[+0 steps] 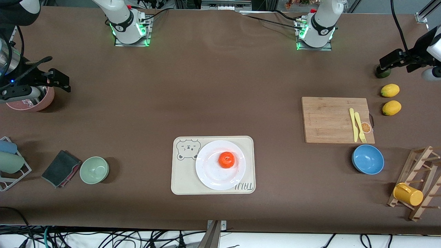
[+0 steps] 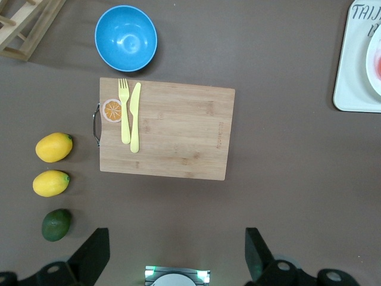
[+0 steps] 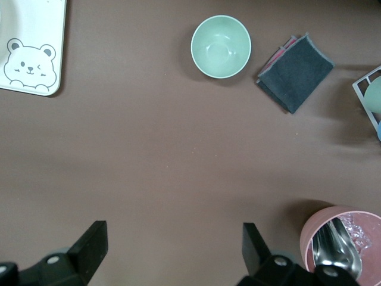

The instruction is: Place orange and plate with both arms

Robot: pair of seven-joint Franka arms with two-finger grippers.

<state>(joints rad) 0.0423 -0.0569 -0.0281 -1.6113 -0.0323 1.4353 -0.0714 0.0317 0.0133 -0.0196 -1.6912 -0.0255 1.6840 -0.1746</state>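
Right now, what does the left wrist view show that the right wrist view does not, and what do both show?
Only the left wrist view: the blue bowl, the cutting board with a yellow fork and knife, two lemons, a lime.

Only the right wrist view: the green bowl, a dark cloth, a pink bowl.

Both: the bear tray and brown table.

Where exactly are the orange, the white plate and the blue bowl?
orange (image 1: pixel 226 159), front view, the middle of the fruit.
plate (image 1: pixel 211 178), front view, bare white surface near its rim.
blue bowl (image 2: pixel 126 37), left wrist view, the inside of the bowl.
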